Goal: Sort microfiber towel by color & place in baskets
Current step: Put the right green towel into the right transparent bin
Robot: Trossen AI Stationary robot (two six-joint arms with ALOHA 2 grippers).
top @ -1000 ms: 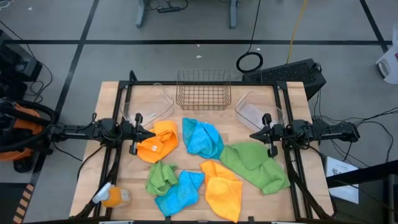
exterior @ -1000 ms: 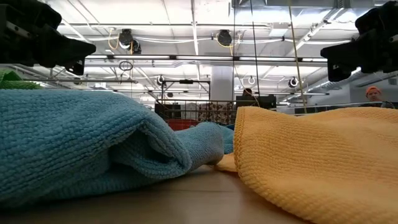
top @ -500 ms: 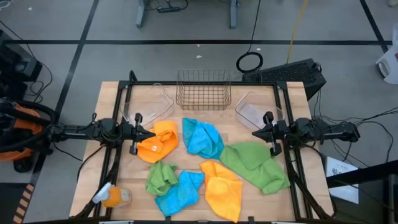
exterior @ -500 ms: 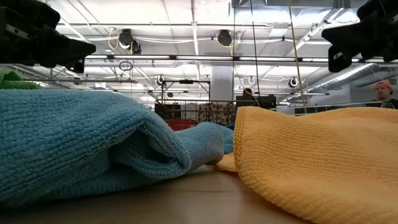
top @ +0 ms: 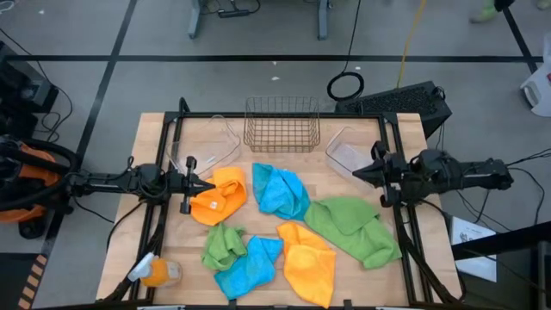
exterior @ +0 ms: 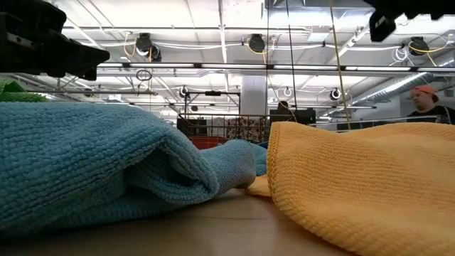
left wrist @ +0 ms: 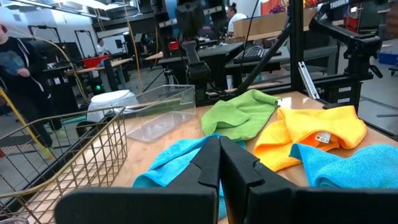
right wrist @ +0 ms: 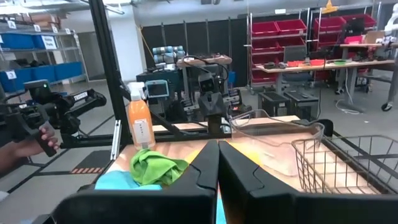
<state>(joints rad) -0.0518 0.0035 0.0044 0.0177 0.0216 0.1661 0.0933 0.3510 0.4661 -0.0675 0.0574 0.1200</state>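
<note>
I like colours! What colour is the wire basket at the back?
Copper-brown wire basket; the high view shows it best.

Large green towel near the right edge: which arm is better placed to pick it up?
Right. The right gripper hangs just beside the large green towel, while the left gripper sits across the table at the orange towel.

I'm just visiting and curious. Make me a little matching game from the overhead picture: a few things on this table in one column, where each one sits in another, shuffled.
Things:
1. wire basket
2. spray bottle
3. big green towel
4. left claw

Places:
A. standing at the near left corner of the table
B. over an orange towel
C. middle of the far edge, between two clear bins
D. beside the right claw

Pairs: 1-C, 2-A, 3-D, 4-B
</note>
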